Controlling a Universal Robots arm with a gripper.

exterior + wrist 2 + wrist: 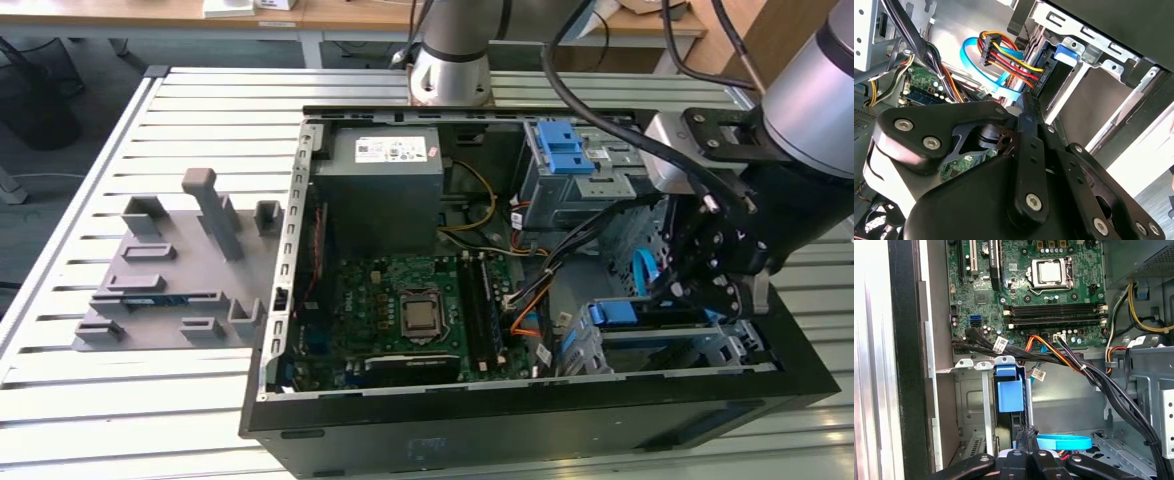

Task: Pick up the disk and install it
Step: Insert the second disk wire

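Note:
The disk (643, 313) stands on edge inside the lower metal drive cage (721, 345) at the near corner of the open computer case on the exterior view's right. Its blue rail end (1009, 390) shows above a dark edge in the first wrist view, and the blue rail end (1066, 53) shows again in the second wrist view. My gripper (717, 285) reaches down into the case just beside that cage. Its black fingers (1022, 440) are pressed together, and my gripper (1026, 432) points at the disk's dark edge. My gripper (1026, 102) lies close to a cable plug.
A plug with red, yellow and orange wires (991, 50) and a blue flat cable (1064, 442) hang right by the fingers. Black cable bundles (1114, 395) cross toward the motherboard (420, 310). The upper cage carries a blue latch (566, 150). A grey fixture (174, 280) lies on the slatted table.

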